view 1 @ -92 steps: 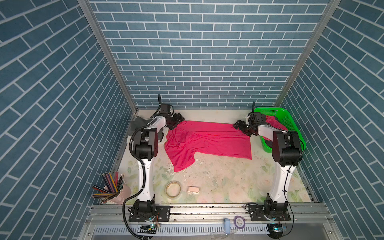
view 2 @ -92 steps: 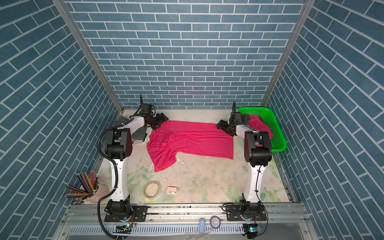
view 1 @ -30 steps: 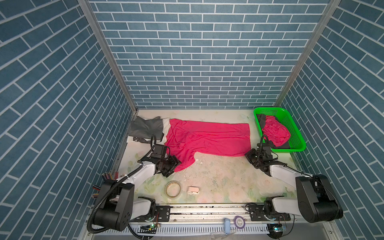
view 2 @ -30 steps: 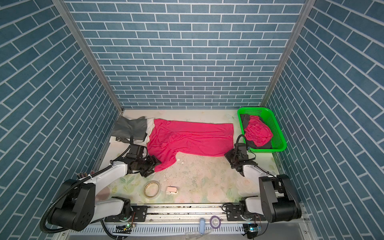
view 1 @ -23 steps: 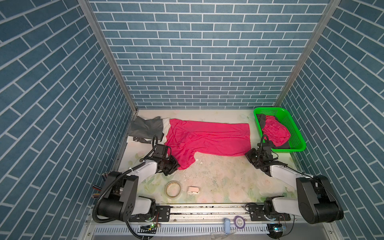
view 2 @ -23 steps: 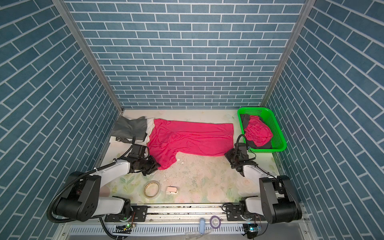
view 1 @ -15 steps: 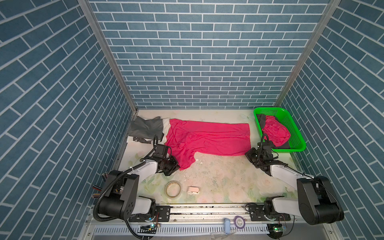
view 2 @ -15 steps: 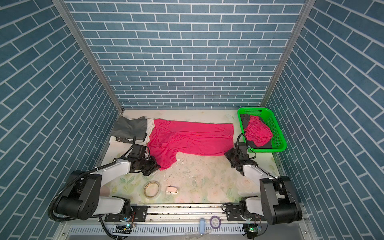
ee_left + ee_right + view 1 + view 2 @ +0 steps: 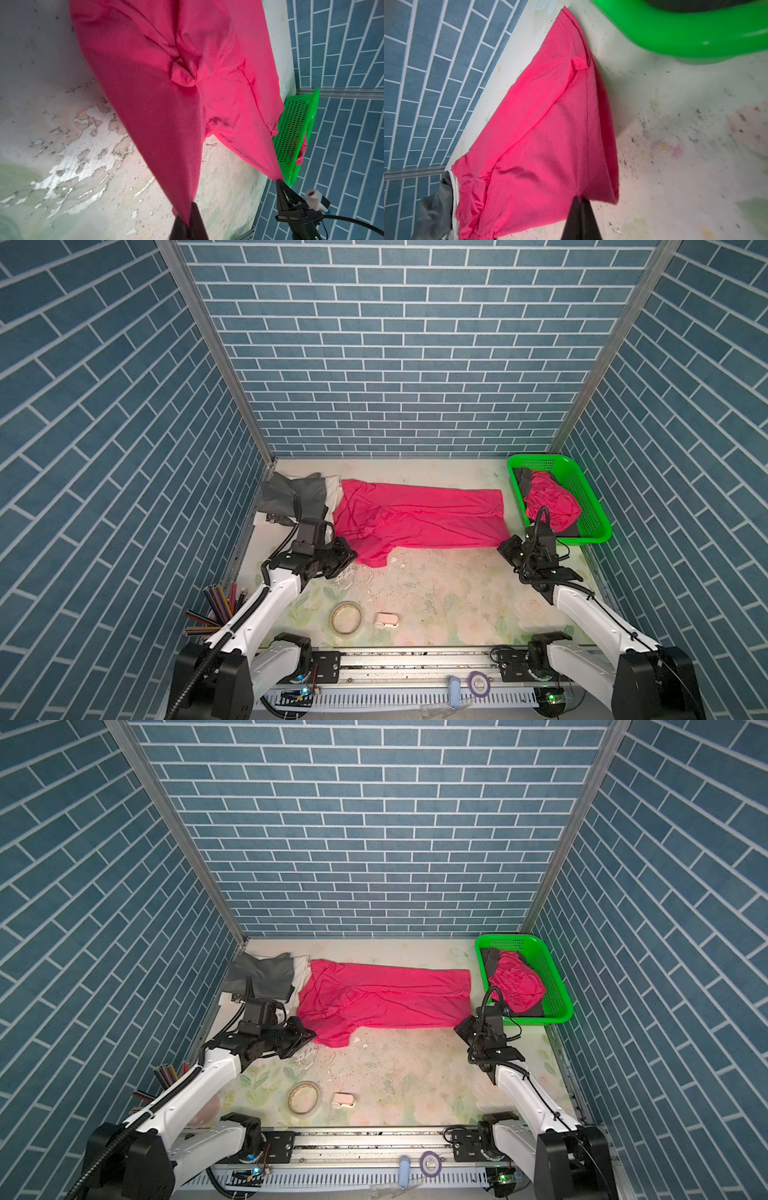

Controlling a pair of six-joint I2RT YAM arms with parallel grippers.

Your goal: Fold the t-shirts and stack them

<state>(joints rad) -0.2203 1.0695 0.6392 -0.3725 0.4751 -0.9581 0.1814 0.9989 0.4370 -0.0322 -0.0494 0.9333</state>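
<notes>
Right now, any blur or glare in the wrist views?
Left wrist: left pincer is a dark, soft blur at the frame edge; magenta t-shirt mostly sharp. Right wrist: green basket rim out of focus, right pincer blurred, cloth seams crisp; glare only a small highlight on that rim.

We see the right pincer (image 9: pixel 580 207) clamped on a hem corner of the pink t-shirt (image 9: pixel 550 135), with the cloth fanning out from the tips toward the blue brick wall (image 9: pixel 425 83). The green basket (image 9: pixel 685 35) rim is near the hem. A grey shirt (image 9: pixel 433 207) lies at the pink one's far end. The tabletop (image 9: pixel 685 145) is scuffed and speckled.
</notes>
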